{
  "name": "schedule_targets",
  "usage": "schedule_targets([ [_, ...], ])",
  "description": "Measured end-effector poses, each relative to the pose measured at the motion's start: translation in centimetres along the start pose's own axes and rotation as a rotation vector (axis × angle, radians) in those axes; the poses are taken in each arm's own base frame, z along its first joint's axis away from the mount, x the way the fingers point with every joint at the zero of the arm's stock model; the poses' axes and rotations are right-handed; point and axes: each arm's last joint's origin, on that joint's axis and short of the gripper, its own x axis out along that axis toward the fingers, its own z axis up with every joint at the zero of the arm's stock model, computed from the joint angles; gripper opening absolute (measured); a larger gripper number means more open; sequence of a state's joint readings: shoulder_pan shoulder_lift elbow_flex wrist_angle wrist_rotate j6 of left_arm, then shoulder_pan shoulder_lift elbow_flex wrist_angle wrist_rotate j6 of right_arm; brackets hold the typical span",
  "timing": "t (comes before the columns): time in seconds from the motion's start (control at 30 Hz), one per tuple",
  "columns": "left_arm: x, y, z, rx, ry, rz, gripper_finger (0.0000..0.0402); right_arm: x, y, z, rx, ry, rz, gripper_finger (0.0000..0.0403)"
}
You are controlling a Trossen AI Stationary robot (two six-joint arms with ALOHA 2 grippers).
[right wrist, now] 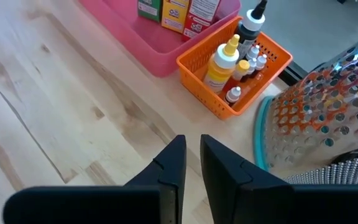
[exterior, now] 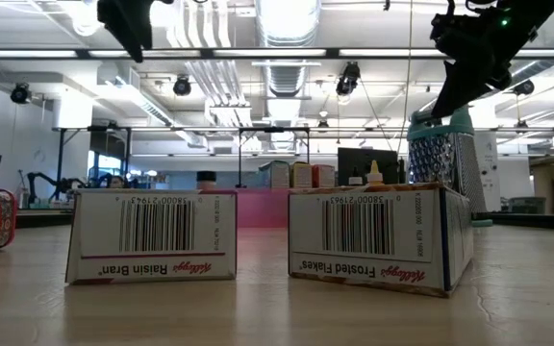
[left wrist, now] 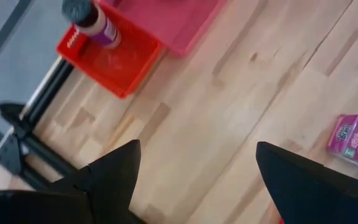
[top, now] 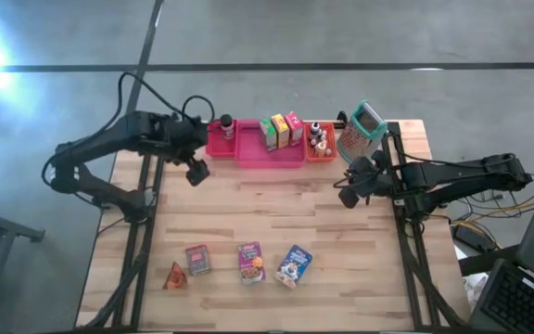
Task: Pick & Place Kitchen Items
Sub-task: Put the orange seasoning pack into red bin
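Near the table's front edge lie an orange wedge point(top: 174, 276), a red box point(top: 197, 260), a purple Raisin Bran box point(top: 251, 263) and a blue Frosted Flakes box point(top: 294, 265). At the back, a red bin point(top: 221, 139) holds a dark-capped jar point(left wrist: 92, 22). A pink tray point(top: 276, 156) holds green, yellow and red boxes standing upright. An orange bin point(right wrist: 229, 62) holds several small bottles. My left gripper point(left wrist: 197, 146) hangs open above bare wood just in front of the red bin. My right gripper point(right wrist: 193, 140) hovers in front of the orange bin, fingers almost together, nothing between them.
A metal box grater point(top: 360, 130) with a teal rim stands at the back right beside the orange bin, close to my right gripper. Bare wood point(top: 276, 209) stretches between the bins at the back and the row of items at the front.
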State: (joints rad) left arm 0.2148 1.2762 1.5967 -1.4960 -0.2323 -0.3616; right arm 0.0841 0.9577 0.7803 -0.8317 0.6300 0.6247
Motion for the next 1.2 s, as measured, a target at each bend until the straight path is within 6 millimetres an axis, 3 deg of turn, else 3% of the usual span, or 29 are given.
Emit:
schedule_targets([
  [0.33,-0.4,-1.2,-1.2,-0.057,0.042,0.037,0.0323,0.0,0.2,0.3,0.028,-0.029,0.02,0.0072],
  [0.6,0.7,-3.1,-2.7,-0.046,0.087,0.039,0.0323,0.0,0.3,0.4,0.036,-0.038,0.027,0.0101],
  [0.87,1.4,-5.8,-5.0,-0.036,0.129,0.025,0.0323,0.0,0.3,0.4,0.038,-0.039,0.028,0.0127],
  [1.2,-0.5,-9.6,-9.4,-0.098,0.181,-0.086,0.0323,0.0,0.3,0.4,0.038,-0.039,0.029,0.0156],
])
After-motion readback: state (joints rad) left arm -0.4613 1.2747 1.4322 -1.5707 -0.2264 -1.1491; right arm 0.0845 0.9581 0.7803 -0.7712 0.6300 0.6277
